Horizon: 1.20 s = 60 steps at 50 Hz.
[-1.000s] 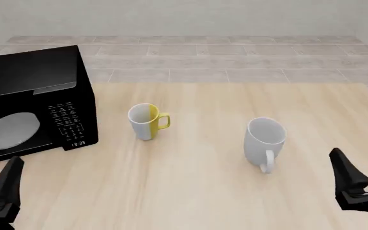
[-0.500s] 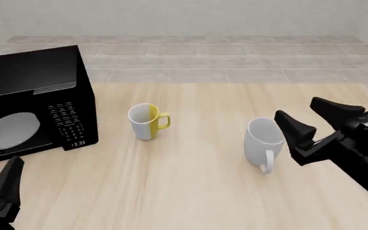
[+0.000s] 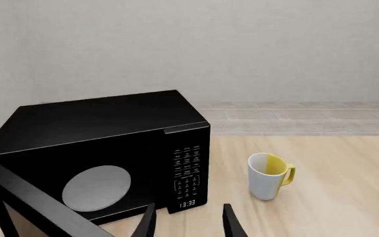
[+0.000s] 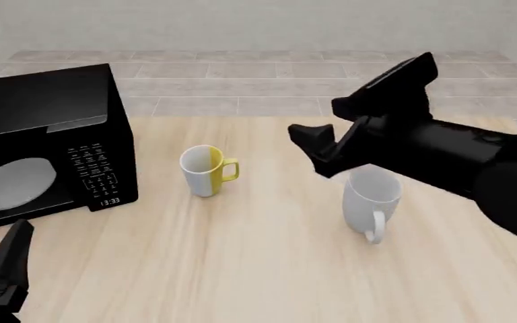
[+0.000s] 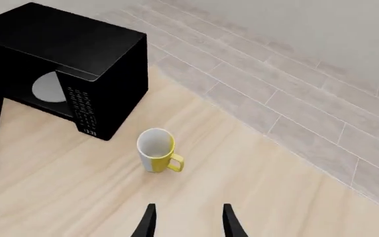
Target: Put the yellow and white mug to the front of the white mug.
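The yellow and white mug point(image 4: 207, 171) stands upright on the table, handle to the right, just right of the microwave. It also shows in the left wrist view point(image 3: 268, 176) and in the right wrist view point(image 5: 157, 150). The white mug point(image 4: 371, 199) stands upright to its right, handle toward the front. My right gripper point(image 4: 320, 121) is open and empty, raised above the table between the two mugs, its arm passing over the white mug. In the right wrist view its gripper point(image 5: 187, 223) points at the yellow and white mug. My left gripper point(image 4: 3, 266) is open and empty at the front left corner.
A black microwave point(image 4: 48, 145) stands at the table's left side, close to the yellow and white mug. The table's far edge point(image 4: 312, 117) borders a tiled floor. Bare tabletop point(image 4: 268, 262) lies in front of both mugs.
My right arm has swung from the front right edge up and to the left, past the white mug, toward the yellow and white mug. Both mugs and the left arm have not moved.
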Motion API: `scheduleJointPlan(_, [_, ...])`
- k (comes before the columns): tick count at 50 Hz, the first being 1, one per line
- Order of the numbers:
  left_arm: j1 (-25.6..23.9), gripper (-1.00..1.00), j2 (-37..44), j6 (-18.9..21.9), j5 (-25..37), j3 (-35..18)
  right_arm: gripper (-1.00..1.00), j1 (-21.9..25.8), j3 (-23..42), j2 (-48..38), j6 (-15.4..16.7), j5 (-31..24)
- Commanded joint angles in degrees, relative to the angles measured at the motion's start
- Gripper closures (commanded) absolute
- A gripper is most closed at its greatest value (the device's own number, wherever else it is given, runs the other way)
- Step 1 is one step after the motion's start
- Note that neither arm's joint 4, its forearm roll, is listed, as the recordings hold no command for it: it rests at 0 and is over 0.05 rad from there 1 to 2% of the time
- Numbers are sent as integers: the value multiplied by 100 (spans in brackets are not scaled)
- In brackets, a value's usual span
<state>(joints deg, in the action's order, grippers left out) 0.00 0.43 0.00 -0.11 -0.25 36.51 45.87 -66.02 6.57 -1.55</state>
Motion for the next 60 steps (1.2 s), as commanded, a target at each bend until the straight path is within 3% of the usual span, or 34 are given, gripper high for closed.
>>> scheduleJointPlan(1, [0, -100, 0, 0, 0, 0, -100, 384, 1330, -1088, 397, -1114])
scheduleJointPlan(4, [0, -100, 0, 0, 0, 0, -100, 483, 1613, -1287, 240, -1421])
scheduleJointPlan(13, [0, -100, 0, 0, 0, 0, -100, 541, 2709, -2062, 422, -2522])
scheduleJointPlan(23, [0, -100, 0, 0, 0, 0, -100, 176, 3785, -2773, 954, -3455])
scheduleJointPlan(24, [0, -100, 0, 0, 0, 0, -100, 27, 4062, -2987, 1188, -3660])
scheduleJointPlan(29, [0, -100, 0, 0, 0, 0, -100, -43, 4391, -3222, 1340, -3859])
scheduleJointPlan(30, [0, -100, 0, 0, 0, 0, -100, -184, 4575, -3396, 1557, -3968])
scheduleJointPlan(32, [0, -100, 0, 0, 0, 0, -100, -242, 4703, -3512, 1650, -4021])
scheduleJointPlan(52, [0, -100, 0, 0, 0, 0, -100, 203, 5123, -4482, 1647, -4091])
scheduleJointPlan(60, [0, -100, 0, 0, 0, 0, -100, 139, 5313, -4713, 1774, -4209])
